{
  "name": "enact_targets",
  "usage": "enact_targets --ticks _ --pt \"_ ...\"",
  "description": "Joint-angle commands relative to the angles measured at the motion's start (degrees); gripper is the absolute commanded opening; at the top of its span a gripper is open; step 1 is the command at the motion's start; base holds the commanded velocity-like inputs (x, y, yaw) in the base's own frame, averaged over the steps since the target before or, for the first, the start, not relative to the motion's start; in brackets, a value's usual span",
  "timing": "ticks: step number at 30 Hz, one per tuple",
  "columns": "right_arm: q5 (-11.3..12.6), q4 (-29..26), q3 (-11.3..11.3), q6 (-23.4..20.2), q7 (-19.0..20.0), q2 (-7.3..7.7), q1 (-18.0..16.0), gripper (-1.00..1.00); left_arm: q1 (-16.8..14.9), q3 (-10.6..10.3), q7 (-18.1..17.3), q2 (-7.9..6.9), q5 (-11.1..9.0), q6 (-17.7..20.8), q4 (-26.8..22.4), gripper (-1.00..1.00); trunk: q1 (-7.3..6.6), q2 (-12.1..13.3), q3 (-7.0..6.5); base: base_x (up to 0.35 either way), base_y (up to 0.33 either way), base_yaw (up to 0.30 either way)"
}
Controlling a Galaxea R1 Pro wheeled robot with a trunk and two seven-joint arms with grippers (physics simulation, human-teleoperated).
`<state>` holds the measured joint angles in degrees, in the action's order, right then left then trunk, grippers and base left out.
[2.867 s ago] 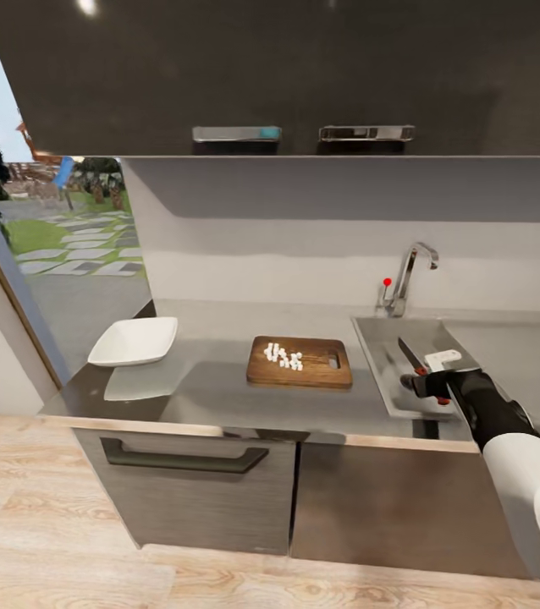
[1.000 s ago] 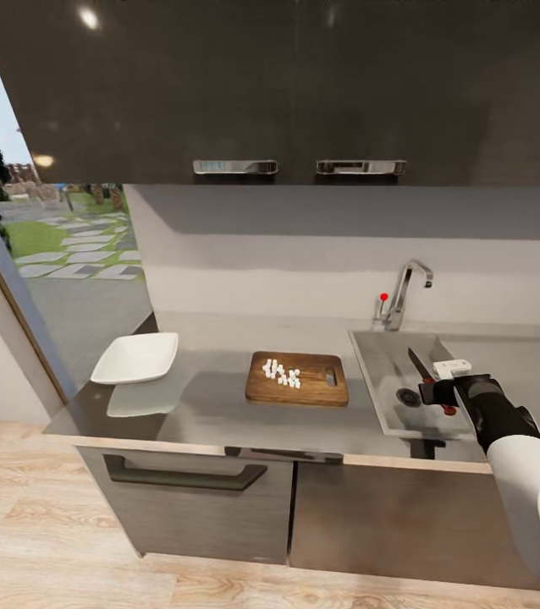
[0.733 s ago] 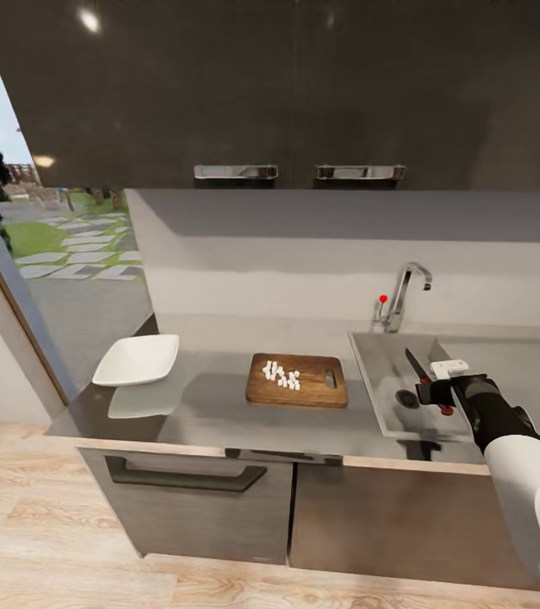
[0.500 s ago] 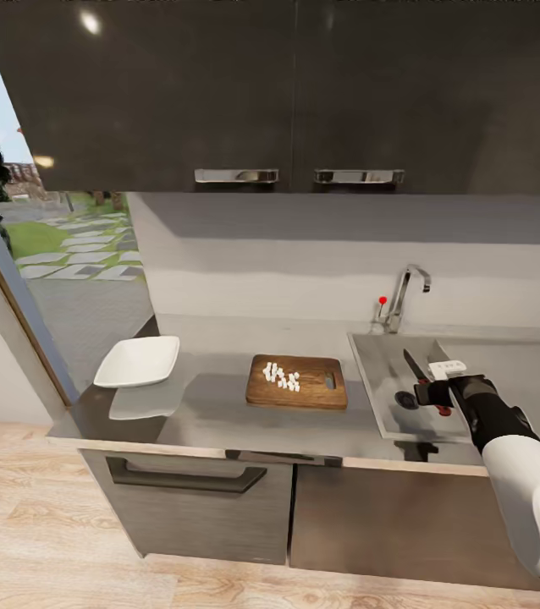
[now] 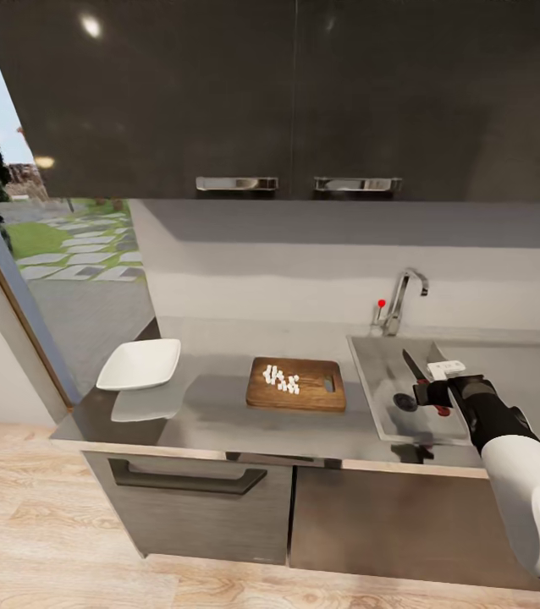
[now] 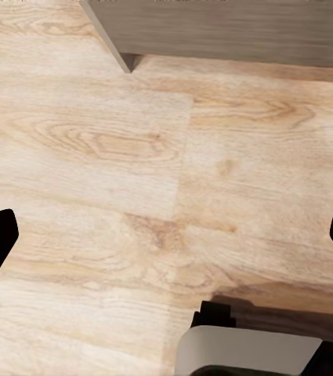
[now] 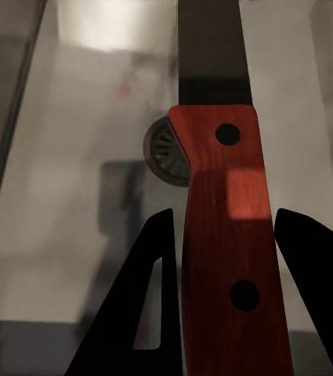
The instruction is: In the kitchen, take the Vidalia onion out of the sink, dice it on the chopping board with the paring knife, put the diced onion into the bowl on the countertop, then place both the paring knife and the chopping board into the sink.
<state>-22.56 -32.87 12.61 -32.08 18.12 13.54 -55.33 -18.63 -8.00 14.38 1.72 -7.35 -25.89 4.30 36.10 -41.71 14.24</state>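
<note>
The right tool (image 5: 433,392) clamps the knife (image 7: 227,227) by its red handle above the sink (image 5: 380,359), likely to drop it there.

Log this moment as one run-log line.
stage: knife to sink | right end effector: holding paring knife over sink | diced onion: on chopping board | bowl: empty

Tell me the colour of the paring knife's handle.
Red, with two dark rivets, on the dark-bladed paring knife; it shows best in the right wrist view.

Paring knife (image 7: 222,204) blade tip cut off
</note>
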Motion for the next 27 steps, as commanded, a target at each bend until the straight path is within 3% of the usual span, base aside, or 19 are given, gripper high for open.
enact_targets --ticks 1,13,16,17,21,25,27 --pt "-0.6 -0.1 0.3 -0.2 0.5 0.01 0.0 -1.00 -0.1 -0.5 0.0 0.06 -0.6 -0.4 0.3 1.00 -0.21 0.3 -0.10 0.000 0.000 0.000" --pt "-0.6 -0.2 0.5 -0.2 0.5 0.70 0.0 -1.00 -0.1 -0.5 0.0 0.05 -0.6 -0.4 0.2 1.00 -2.85 5.2 -2.26 0.000 0.000 0.000" --pt "-0.6 0.3 0.5 -0.2 0.3 0.67 0.0 -1.00 -0.1 -0.5 0.1 0.04 -0.6 -0.4 0.3 1.00 -2.85 5.2 -2.26 0.000 0.000 0.000" --pt "-0.7 1.5 0.5 -0.2 -0.9 0.61 0.0 -1.00 -0.1 -0.5 0.0 0.01 -0.6 -0.4 0.3 1.00 -2.85 5.2 -2.26 0.000 0.000 0.000" --pt "-0.5 3.9 0.7 -0.9 -13.1 0.54 -0.2 -1.00 -0.1 -0.5 0.0 -0.02 -0.6 -0.4 0.3 1.00 -2.85 5.2 -2.26 0.000 0.000 0.000" --pt "-0.5 3.2 0.6 -8.3 -15.6 0.47 -1.2 -1.00 -0.1 -0.5 -0.1 -0.27 -0.6 -0.4 0.3 1.00 -2.85 5.2 -2.26 0.000 0.000 0.000" --pt "-0.5 2.1 0.6 -9.6 -15.7 0.44 -1.7 -1.00 -0.1 -0.5 -0.1 -0.30 -0.6 -0.4 0.3 1.00 -2.85 5.2 -2.26 0.000 0.000 0.000"
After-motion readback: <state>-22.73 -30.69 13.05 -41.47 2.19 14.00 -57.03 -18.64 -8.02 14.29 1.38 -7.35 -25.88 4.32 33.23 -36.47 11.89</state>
